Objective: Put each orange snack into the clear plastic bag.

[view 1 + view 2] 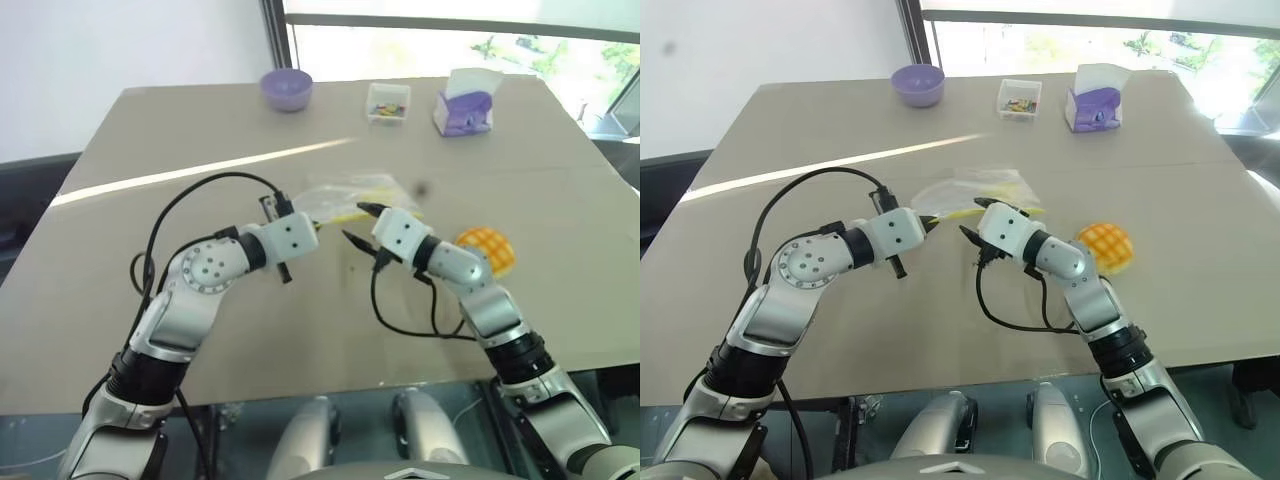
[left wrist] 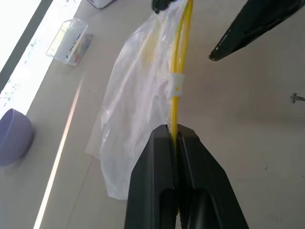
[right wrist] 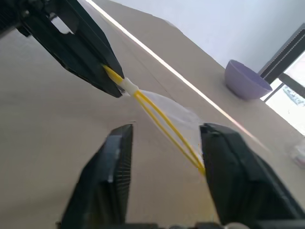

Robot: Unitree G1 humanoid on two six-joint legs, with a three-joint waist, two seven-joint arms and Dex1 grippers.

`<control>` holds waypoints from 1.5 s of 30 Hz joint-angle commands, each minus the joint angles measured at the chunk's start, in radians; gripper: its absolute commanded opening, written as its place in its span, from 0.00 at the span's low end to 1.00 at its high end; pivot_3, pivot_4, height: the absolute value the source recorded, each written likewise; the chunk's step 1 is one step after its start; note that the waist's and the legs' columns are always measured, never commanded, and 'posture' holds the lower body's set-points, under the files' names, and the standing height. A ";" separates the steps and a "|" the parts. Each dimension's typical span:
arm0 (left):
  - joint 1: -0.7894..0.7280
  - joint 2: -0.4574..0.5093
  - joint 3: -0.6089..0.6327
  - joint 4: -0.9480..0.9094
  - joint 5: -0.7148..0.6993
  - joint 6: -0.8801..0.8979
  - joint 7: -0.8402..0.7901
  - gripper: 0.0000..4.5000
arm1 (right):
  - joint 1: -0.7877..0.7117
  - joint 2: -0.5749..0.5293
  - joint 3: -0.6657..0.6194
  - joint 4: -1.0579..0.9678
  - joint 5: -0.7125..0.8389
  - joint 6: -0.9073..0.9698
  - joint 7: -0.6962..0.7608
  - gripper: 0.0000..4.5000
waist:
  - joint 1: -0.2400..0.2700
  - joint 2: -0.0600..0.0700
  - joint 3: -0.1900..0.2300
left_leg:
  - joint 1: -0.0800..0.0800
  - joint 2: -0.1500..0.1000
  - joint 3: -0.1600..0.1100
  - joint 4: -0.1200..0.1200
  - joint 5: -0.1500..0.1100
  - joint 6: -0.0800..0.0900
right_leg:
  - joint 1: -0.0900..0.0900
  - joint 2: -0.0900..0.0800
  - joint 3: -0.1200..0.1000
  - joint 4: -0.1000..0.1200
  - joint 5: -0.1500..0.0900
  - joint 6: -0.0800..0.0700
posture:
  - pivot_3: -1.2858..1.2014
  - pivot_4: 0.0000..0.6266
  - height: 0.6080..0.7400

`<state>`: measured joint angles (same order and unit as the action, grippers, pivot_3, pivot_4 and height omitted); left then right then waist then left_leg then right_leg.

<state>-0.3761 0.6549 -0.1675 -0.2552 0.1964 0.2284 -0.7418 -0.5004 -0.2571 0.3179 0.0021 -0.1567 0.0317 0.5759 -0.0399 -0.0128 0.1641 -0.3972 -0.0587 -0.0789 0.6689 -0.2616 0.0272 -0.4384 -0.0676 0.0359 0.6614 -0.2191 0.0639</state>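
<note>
- Orange snack (image 1: 487, 250) sits on the table (image 1: 150, 290), just beside my right forearm, outside the bag.
- Clear plastic bag (image 2: 138, 105) lies mid-table, its yellow seal strip (image 2: 177, 71) lifted at one end.
- My left gripper (image 2: 174, 138) is clenched on that strip.
- My right gripper (image 3: 164, 138) stands released, fingers either side of the strip.
- Purple bowl (image 1: 286, 88), small clear box (image 1: 388, 102) and tissue box (image 1: 463, 102) line the far edge.

Bag (image 1: 345, 197) mid-table (image 1: 150, 300); snack (image 1: 488, 249) to its right (apart); bowl (image 1: 286, 88), box (image 1: 388, 102), tissue box (image 1: 464, 103) behind.
</note>
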 commanded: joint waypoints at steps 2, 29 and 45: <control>0.000 0.009 0.002 -0.038 0.004 -0.026 0.002 0.00 | -0.030 -0.002 -0.013 -0.041 -0.012 -0.037 -0.021 0.67 | 0.000 0.000 0.000 | 0.000 0.000 0.000 0.000 0.000 0.000 | 0.000 0.000 0.000 0.000 0.000 0.000 | 0.52 0.24 1.00; 0.000 0.009 -0.001 -0.026 0.017 -0.051 0.001 0.00 | -0.069 -0.084 -0.006 -0.041 -0.061 -0.108 0.024 0.67 | 0.001 0.000 0.000 | 0.000 0.000 0.000 0.000 0.000 0.000 | 0.000 0.000 0.000 0.000 0.000 0.000 | 0.52 0.24 1.00; -0.006 0.007 -0.007 -0.018 0.018 -0.059 0.003 0.00 | -0.068 -0.096 0.008 -0.057 -0.068 -0.129 0.055 0.67 | 0.001 0.000 0.000 | 0.000 0.000 0.000 0.000 0.000 0.000 | 0.000 0.000 0.000 0.000 0.000 0.000 | 0.52 0.24 1.00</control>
<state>-0.3761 0.6598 -0.1772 -0.2550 0.2138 0.1862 -0.7424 -0.5647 -0.3495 0.3322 -0.0039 -0.2280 -0.0730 0.6283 -0.0393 -0.0128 0.1641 -0.3972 -0.0588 -0.0788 0.6689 -0.2617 0.0275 -0.4383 -0.0676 0.0360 0.6613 -0.2191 0.0639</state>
